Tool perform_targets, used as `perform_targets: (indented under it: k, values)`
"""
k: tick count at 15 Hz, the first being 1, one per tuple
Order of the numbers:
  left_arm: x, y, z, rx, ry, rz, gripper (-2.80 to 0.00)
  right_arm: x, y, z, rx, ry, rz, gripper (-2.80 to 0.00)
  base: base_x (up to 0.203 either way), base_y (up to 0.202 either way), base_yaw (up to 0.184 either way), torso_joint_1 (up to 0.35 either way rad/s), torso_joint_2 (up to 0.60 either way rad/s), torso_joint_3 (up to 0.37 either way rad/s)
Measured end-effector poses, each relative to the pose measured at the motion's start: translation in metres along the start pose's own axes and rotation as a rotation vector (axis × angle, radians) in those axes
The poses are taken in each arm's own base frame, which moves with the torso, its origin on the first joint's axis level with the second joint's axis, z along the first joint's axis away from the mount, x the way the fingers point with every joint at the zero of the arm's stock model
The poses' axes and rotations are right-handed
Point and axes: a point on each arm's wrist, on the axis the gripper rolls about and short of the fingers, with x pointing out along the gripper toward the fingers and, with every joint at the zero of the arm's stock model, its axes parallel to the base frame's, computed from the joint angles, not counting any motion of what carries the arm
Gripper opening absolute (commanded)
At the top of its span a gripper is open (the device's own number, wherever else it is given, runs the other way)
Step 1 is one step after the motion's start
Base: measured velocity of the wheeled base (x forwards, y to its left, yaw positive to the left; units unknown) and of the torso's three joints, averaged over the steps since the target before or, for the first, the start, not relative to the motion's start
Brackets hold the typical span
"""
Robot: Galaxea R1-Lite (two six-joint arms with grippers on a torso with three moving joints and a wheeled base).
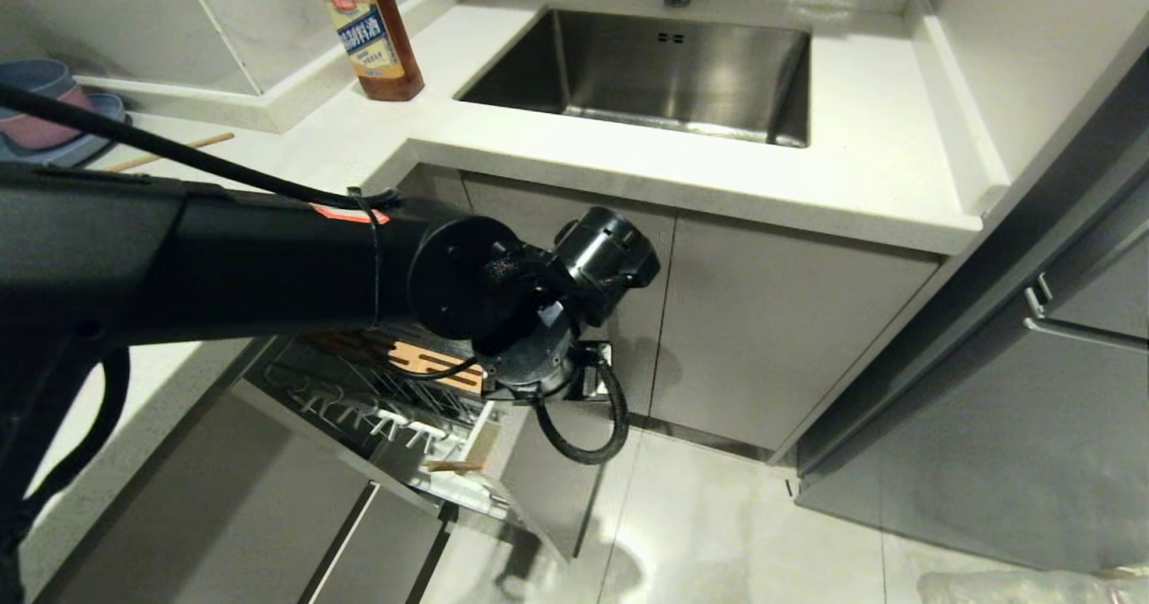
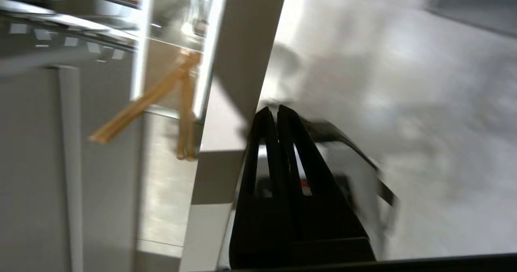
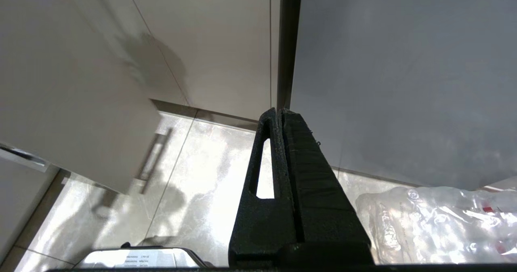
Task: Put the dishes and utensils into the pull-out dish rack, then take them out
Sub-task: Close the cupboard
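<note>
— Down in the white utensil cup (image 2: 173, 41) of the pull-out dish rack (image 1: 359, 398), that's where the chopsticks (image 2: 161, 102) were. I could see both light-wood sticks in the left wrist view, their buried ends together in the cup and their free ends splayed apart, poking out of its mouth.

— And which way did they lie from your pincer?

— Off to one side of it. I had the left pincer (image 2: 272, 111) over the floor (image 1: 763, 532), just past the rack's narrow grey door front (image 2: 238, 82), which stood between the fingertips and the sticks. The pincer was pressed fully together and carrying nothing.

— So their long axis?

— Roughly along the line the fingers pointed, I judged, though the blur left the angle uncertain. To take them I'd have needed to spread the fingers, swing back across the door front and close across the sticks, not along them.

— Right arm any closer?

— No. The right pincer (image 3: 279, 112) hung low beside the cabinet fronts, also pressed together and empty, well apart from the rack. The left was plainly nearer.
</note>
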Motion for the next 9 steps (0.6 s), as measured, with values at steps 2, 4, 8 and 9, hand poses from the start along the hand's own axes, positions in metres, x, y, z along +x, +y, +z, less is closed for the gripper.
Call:
perform_targets:
  k: [2,4,8,9]
  values:
    - [0.007,0.015,0.005,-0.018,-0.006,0.061,-2.8,0.0,0.0,0.0,0.0,0.0,0.0,-2.8,0.0,0.0,0.0,0.0,0.0,0.0]
    - [0.017,0.039,0.012,-0.032,-0.017,0.158,-2.8,0.0,0.0,0.0,0.0,0.0,0.0,-2.8,0.0,0.0,0.0,0.0,0.0,0.0]
    - [0.035,0.105,0.032,-0.082,-0.019,0.361,-2.8,0.0,0.0,0.0,0.0,0.0,0.0,-2.8,0.0,0.0,0.0,0.0,0.0,0.0]
    - [0.038,0.122,0.037,-0.096,-0.025,0.414,-2.8,0.0,0.0,0.0,0.0,0.0,0.0,-2.8,0.0,0.0,0.0,0.0,0.0,0.0]
